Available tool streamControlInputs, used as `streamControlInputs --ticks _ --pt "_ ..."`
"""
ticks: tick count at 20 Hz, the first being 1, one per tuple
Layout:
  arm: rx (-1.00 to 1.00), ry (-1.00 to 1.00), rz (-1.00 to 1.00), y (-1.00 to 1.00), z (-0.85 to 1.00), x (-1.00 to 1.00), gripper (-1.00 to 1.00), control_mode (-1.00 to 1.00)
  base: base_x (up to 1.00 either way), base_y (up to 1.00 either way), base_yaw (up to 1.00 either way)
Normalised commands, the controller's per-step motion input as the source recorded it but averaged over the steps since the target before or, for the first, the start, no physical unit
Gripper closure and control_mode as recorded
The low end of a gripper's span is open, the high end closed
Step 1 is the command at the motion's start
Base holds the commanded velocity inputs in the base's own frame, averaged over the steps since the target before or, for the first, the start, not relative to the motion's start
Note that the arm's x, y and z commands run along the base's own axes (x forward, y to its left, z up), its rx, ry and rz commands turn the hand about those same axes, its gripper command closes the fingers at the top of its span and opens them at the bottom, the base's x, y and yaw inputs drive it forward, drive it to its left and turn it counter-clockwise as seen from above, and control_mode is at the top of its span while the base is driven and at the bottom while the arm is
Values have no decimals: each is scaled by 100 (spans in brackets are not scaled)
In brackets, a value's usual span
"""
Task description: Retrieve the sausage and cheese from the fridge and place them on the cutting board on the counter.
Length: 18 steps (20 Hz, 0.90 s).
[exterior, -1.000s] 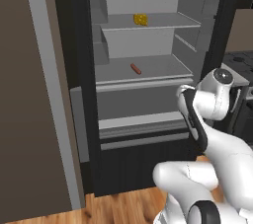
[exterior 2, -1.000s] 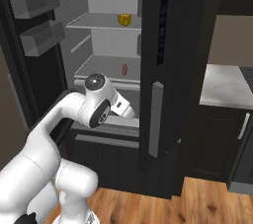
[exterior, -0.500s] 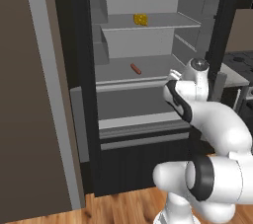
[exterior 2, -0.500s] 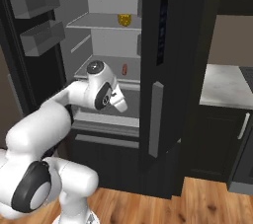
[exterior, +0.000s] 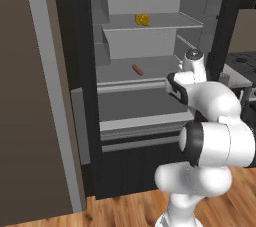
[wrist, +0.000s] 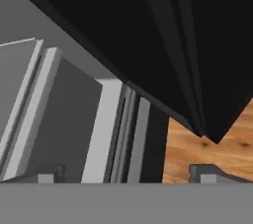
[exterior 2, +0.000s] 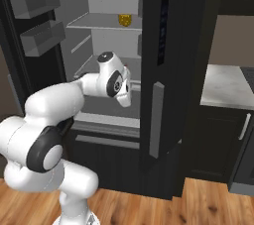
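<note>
The claw (wrist: 126, 172) stands wide open and empty, pointing down at the fridge's (exterior: 150, 121) lower front edge. On the middle shelf, at 10 o'clock from the wrist, lies the sausage (exterior: 137, 69). The cheese (exterior: 142, 19) sits on the shelf above.

The white arm (exterior: 210, 106) now folds higher and closer to the fridge (exterior: 145, 96), its wrist apparently nearer the middle shelf at frame centre-right.

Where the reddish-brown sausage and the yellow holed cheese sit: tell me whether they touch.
Apart. The left base view shows the yellow holed cheese on the upper shelf and the reddish-brown sausage on the shelf below.
</note>
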Motion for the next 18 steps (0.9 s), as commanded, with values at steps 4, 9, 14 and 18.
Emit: streamControlInputs --ticks 4,9,14,18 --pt "20 0 -46 -23 0 6 -100 -100 0 0 0" --pt "23 0 -45 -16 0 -2 -100 -100 0 0 0" --pt "22 0 -42 -27 -7 -15 -100 -100 0 0 0" --pt "16 0 -41 -46 -13 -27 -100 -100 0 0 0"
